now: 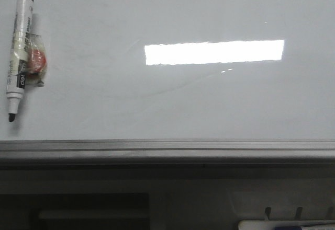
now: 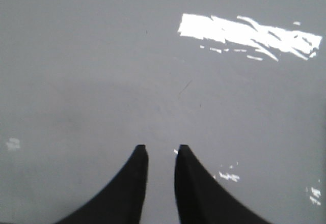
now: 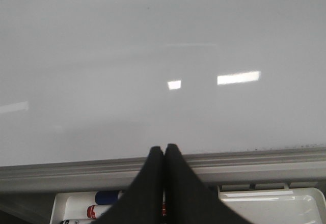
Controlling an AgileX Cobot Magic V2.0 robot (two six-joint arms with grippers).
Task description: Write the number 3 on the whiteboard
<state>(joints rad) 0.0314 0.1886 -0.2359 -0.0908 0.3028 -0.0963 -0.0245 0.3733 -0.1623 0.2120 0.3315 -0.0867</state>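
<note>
From my station I see the whiteboard (image 1: 209, 99) lying flat and filling most of the front view, with its grey metal edge strip (image 1: 167, 147) along the near side. A bright rectangular light reflection (image 1: 214, 52) sits a little right of the middle. The number 3 is not there: I find no black stroke on the board, only faint pale arcs near the middle that I take for wiped traces or glare, so I judge the writing is not begun.

The marker (image 1: 19, 52) lies on the board at the far left, uncapped, its black tip toward the near edge, and a small clear wrapper with something red inside (image 1: 35, 60) touches its right side. I think it is laid out there so that the left arm can reach it (it is the only pen lying on the board itself).

The left tool (image 2: 161, 148) hangs over bare board, its two dark fingers (image 2: 135, 183) a little apart with a narrow gap, and it holds nothing and touches nothing that I can see. The right tool (image 3: 163, 147) has its fingers pressed together, empty, above the near edge strip. Below it is a white tray (image 3: 270, 203) with spare markers (image 3: 104, 203) beside the board, probably only storage.
</note>
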